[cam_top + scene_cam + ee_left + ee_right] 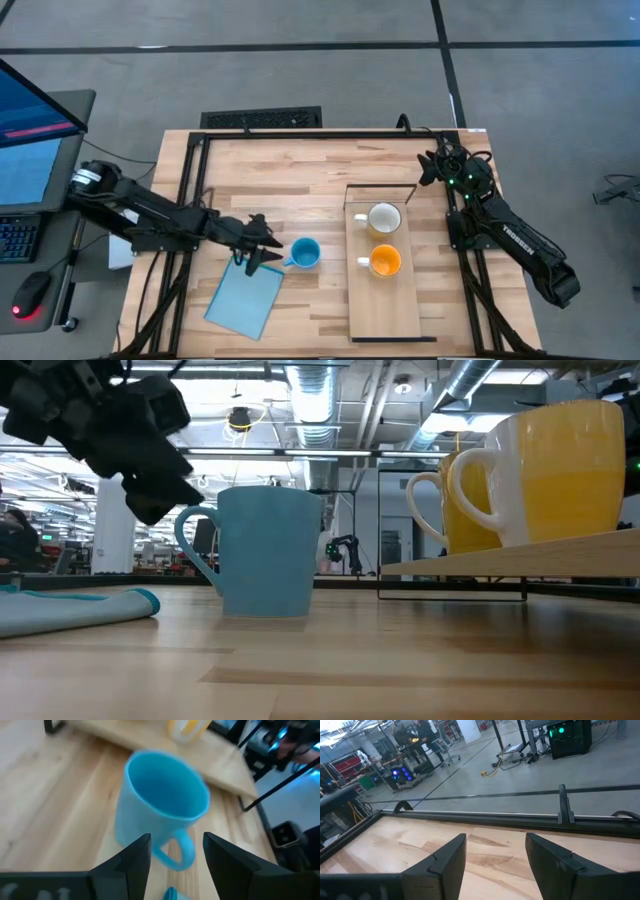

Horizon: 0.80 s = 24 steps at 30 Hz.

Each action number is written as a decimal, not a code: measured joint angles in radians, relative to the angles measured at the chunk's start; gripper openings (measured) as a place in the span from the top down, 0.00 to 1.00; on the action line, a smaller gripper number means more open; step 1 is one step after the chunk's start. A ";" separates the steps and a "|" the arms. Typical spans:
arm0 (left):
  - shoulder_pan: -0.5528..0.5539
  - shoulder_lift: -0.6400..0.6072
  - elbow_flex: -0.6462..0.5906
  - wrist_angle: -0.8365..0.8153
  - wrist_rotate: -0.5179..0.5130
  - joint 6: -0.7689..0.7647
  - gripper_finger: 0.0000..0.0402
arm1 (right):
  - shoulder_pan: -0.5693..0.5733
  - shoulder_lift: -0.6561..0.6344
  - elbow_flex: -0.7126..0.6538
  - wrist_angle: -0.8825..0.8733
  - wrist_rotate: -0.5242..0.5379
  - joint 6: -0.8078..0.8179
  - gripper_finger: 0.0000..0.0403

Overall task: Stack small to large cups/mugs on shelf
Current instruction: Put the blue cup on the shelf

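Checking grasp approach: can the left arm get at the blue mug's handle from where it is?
Probably yes. The left gripper is open, its fingers still above the light-blue mug handle, not clamped. Nothing sits between; the cloth lies lower, beside it.

light: even overhead, soft shadows | low view: ceiling glare | blur: blue mug (162, 807) (left wrist view)

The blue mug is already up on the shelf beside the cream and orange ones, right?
Not quite. The high view shows the blue mug on the tabletop, left of the shelf. Only the cream mug and orange mug are on it.
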 joint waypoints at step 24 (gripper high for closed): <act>-0.049 0.286 0.305 -0.329 -0.122 -0.124 0.58 | 0.000 0.000 0.000 -0.026 0.000 0.000 0.44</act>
